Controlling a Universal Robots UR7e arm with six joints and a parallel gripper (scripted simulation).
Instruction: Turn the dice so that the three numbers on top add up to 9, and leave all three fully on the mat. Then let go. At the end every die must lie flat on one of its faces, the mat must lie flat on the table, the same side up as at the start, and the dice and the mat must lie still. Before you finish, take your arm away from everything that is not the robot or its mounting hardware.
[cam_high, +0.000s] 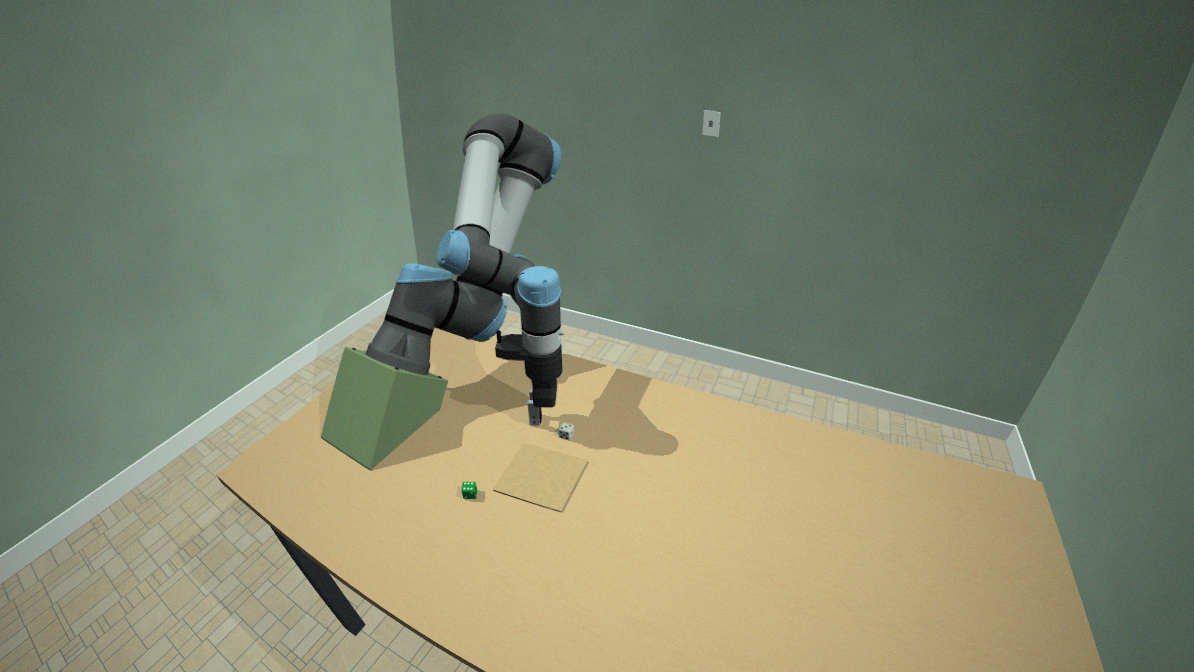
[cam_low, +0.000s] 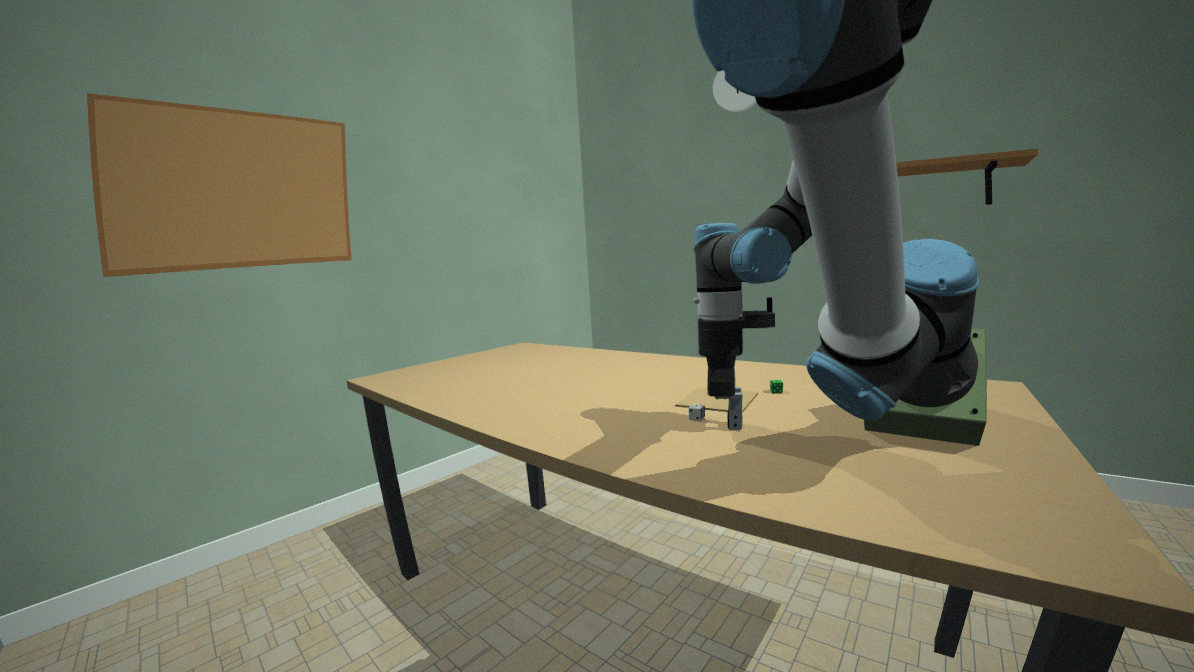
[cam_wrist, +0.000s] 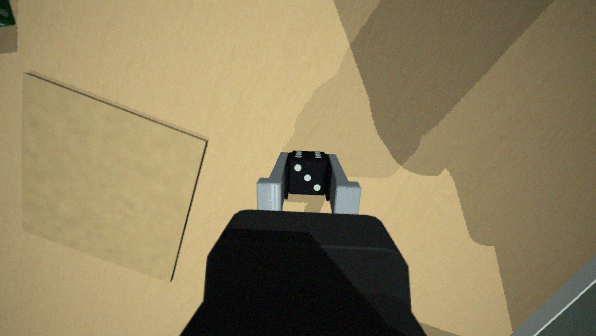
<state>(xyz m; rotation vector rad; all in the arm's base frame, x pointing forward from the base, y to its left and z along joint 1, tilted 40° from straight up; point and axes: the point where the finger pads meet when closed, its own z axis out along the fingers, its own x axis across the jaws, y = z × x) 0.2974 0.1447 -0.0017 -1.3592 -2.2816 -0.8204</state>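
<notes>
My gripper (cam_wrist: 307, 167) is shut on a black die (cam_wrist: 307, 174), its grey fingers pressed against two opposite sides; the face towards the wrist camera shows three pips. It stands low at the table surface, off the mat, in the top view (cam_high: 534, 414) and the exterior view (cam_low: 733, 414). The tan mat (cam_high: 541, 475) lies flat on the table and also shows in the wrist view (cam_wrist: 110, 175). A light grey die (cam_high: 566, 430) (cam_low: 695, 411) sits on the table beside the gripper, off the mat. A green die (cam_high: 469, 490) (cam_low: 776, 385) sits on the table just left of the mat.
The arm's green base block (cam_high: 380, 409) stands near the middle of the table's left end. The arm throws wide shadows on the table behind the gripper. The table's near edge runs a short way in front of the green die.
</notes>
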